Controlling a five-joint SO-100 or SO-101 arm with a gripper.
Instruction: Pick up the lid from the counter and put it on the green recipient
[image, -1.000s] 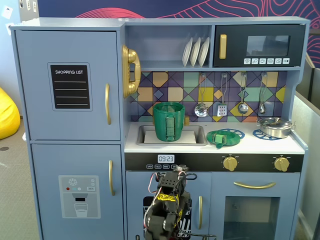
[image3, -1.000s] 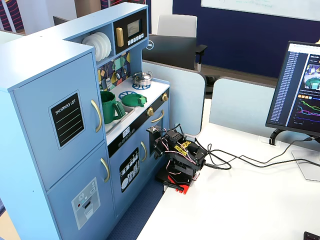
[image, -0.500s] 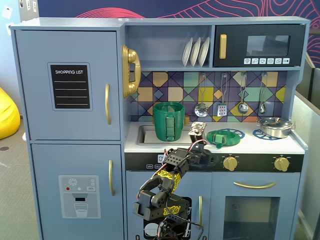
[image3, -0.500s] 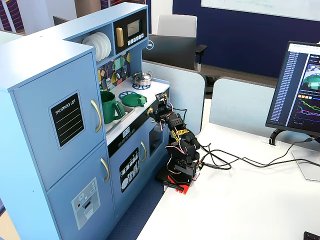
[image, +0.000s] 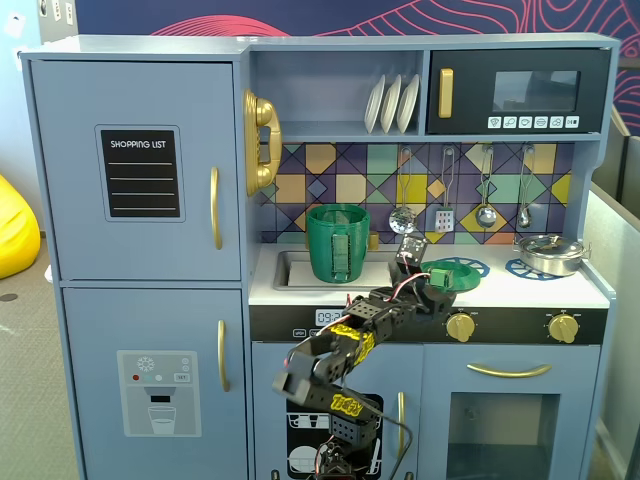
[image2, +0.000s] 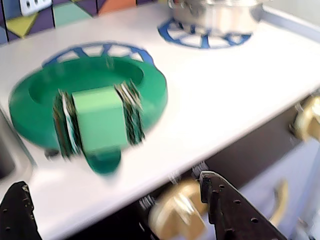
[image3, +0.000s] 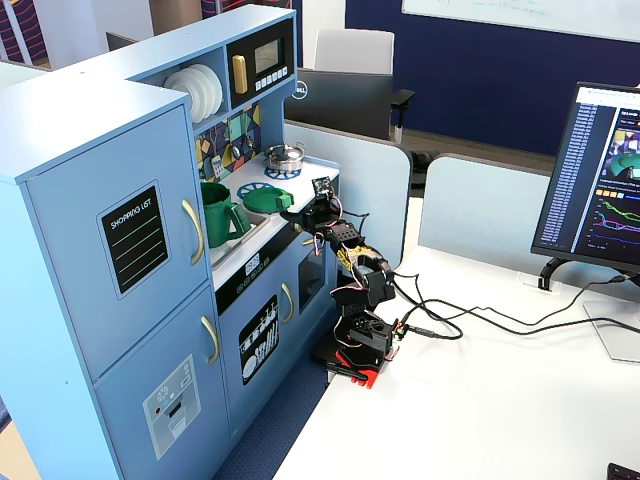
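The lid (image2: 145, 92) is a flat round green disc with a raised light-green tab. It lies on the white counter, over the front of the left blue burner ring (image2: 85, 49). It also shows in both fixed views (image: 455, 272) (image3: 262, 200). My gripper (image2: 115, 180) is open and empty. It hangs at the counter's front edge just short of the lid, with a black finger (image2: 17, 212) low on each side of the wrist view. The gripper also shows in both fixed views (image: 430, 290) (image3: 298, 208). The green recipient (image: 338, 243) (image3: 215, 212) stands upright in the sink, to the lid's left in a fixed view.
A silver pot (image: 549, 253) (image2: 215, 12) sits on the right blue burner ring. Gold stove knobs (image: 461, 326) (image2: 175, 212) sit below the counter edge under the gripper. Utensils (image: 486, 190) hang on the tiled back wall. The sink rim (image2: 10, 160) is left of the lid.
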